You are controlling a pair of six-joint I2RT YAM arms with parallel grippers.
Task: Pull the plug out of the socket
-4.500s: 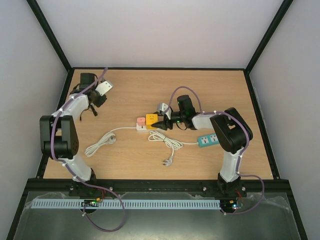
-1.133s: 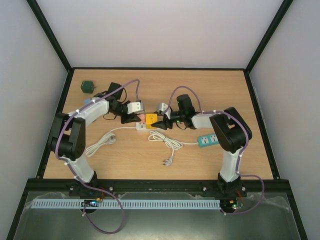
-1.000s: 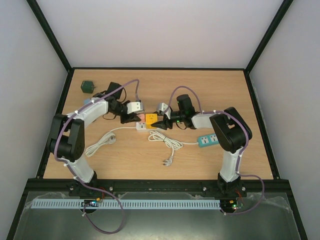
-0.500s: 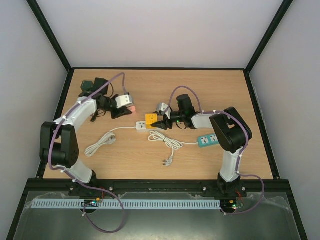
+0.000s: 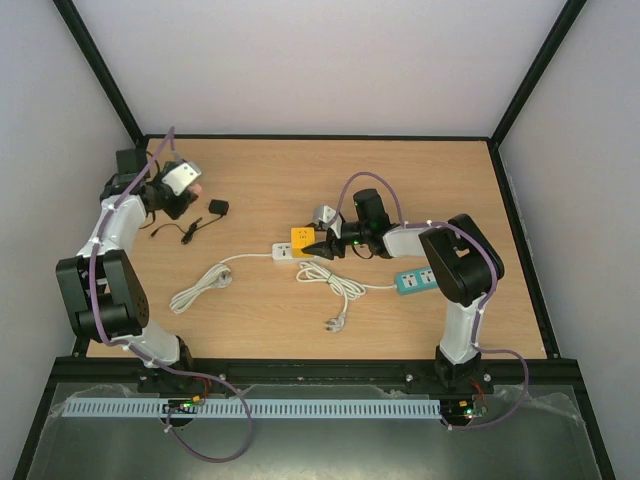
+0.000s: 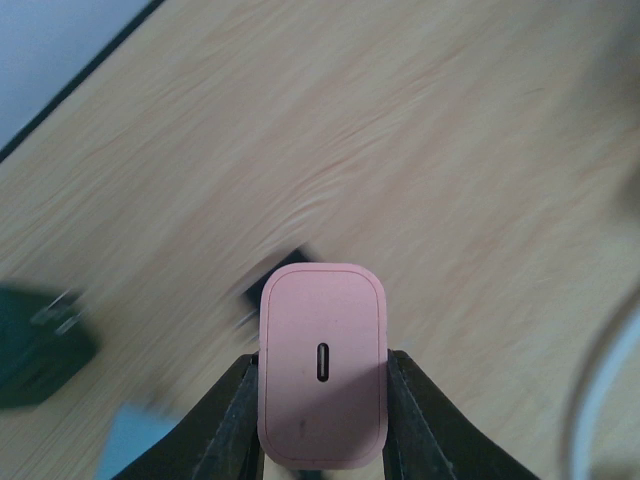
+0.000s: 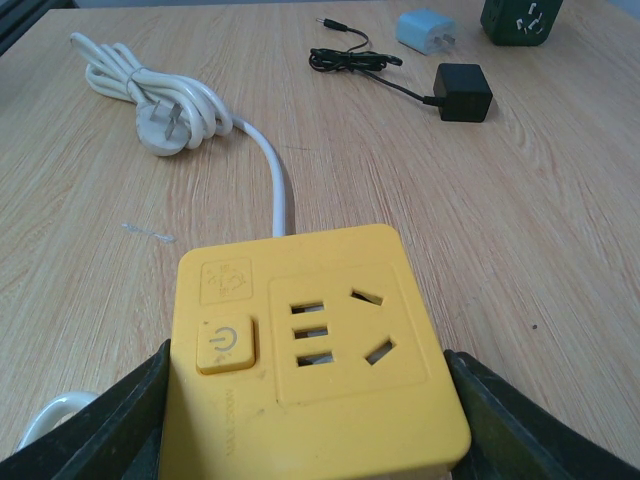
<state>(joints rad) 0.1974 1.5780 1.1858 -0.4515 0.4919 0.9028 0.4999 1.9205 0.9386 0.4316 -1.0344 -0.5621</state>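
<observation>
Plug out: your left gripper [image 5: 190, 187], at ten o'clock, clenches the pink plug [image 6: 322, 365]; your right gripper [image 7: 305, 430] clamps the yellow socket [image 7: 310, 340]. Probably only set-down remains.

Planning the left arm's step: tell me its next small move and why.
Probably lower the left gripper and set the pink plug on the table: the plug is clamped between its fingers, held above the wood, and the white socket shows empty holes.

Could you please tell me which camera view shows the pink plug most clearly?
The left wrist view: the pink plug fills the centre, clamped between the fingers, its port visible. The top external view shows only a pink speck; the right wrist view, nothing.
</observation>
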